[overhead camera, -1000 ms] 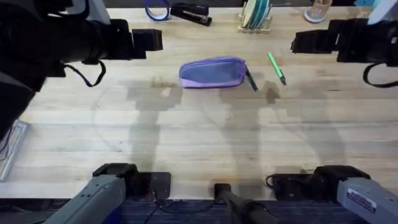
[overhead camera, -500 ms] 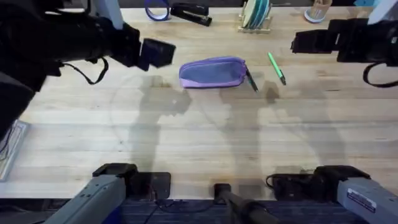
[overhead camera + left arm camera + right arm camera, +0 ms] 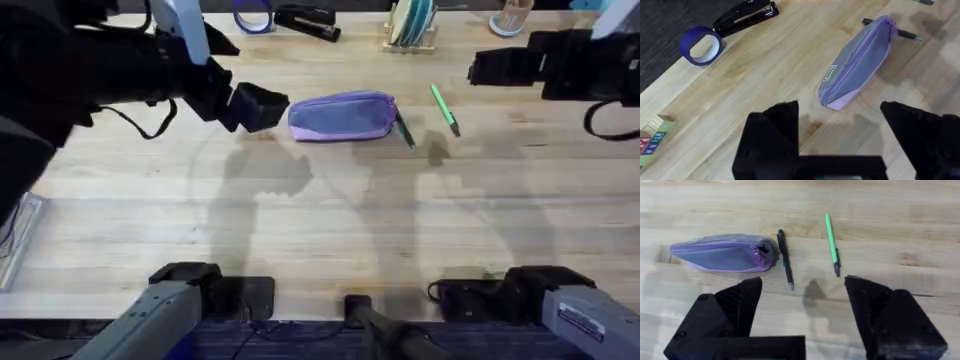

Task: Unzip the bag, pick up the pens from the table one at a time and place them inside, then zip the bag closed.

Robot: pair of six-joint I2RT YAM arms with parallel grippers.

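The lavender bag (image 3: 342, 117) lies on the table (image 3: 320, 220) at mid-back with its zipper closed. A dark pen (image 3: 404, 130) rests against its right end, and a green pen (image 3: 445, 109) lies a little farther right. My left gripper (image 3: 262, 107) hovers just left of the bag, open and empty. In the left wrist view the bag (image 3: 857, 62) is just ahead of the gripper (image 3: 839, 107). My right gripper (image 3: 490, 67) hangs open at the back right. Its wrist view shows the bag (image 3: 722, 253), dark pen (image 3: 785, 265) and green pen (image 3: 831, 243) beyond the gripper (image 3: 804, 282).
Along the back edge sit a blue tape roll (image 3: 253, 17), a black stapler (image 3: 308, 20), a plate rack (image 3: 411, 25) and a cup (image 3: 511, 18). Wooden blocks (image 3: 652, 135) lie off to one side in the left wrist view. A flat object (image 3: 15, 240) is at the left edge.
My left gripper has swung right and slightly toward the front, closing in on the bag's left end. The right arm, bag and pens have not moved.
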